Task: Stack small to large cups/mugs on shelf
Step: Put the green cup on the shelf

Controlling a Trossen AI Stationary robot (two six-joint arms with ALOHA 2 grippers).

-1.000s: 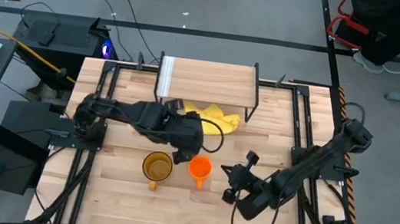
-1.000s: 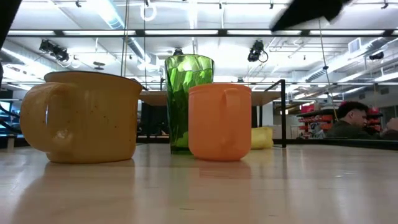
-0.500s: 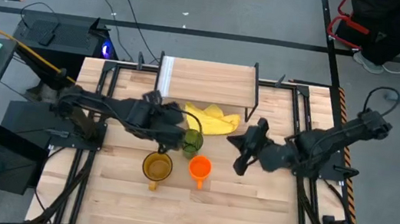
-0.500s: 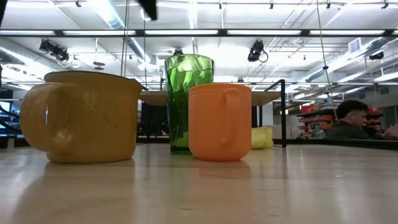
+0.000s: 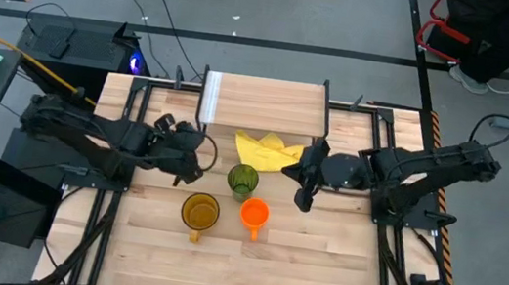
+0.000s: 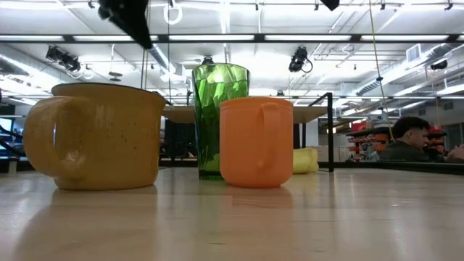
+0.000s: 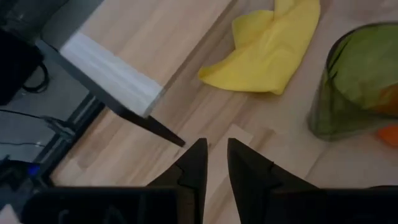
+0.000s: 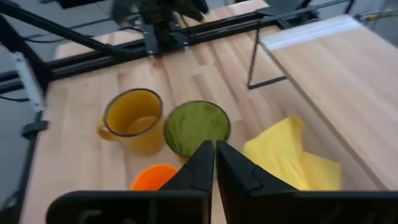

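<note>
Three cups wait mid-bench: yellow mug (image 5: 200,211), green tumbler (image 5: 243,178), orange mug (image 5: 254,213). At nine o'clock, left gripper (image 5: 190,154) is nearly shut, empty. At three o'clock, right gripper (image 5: 306,174) is shut, empty. At twelve, shelf (image 5: 264,104) holds no cups.

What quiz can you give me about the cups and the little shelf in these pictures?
1. True or false: a cup already stands on the shelf.
2. Which cup is closest to the yellow cloth? A) the amber mug B) the green tumbler C) the orange mug
3. Fill in the number: ___ cups stand on the table.

Key: 1 false, because the shelf's top board is bare. 2 B. 3 three.
</note>
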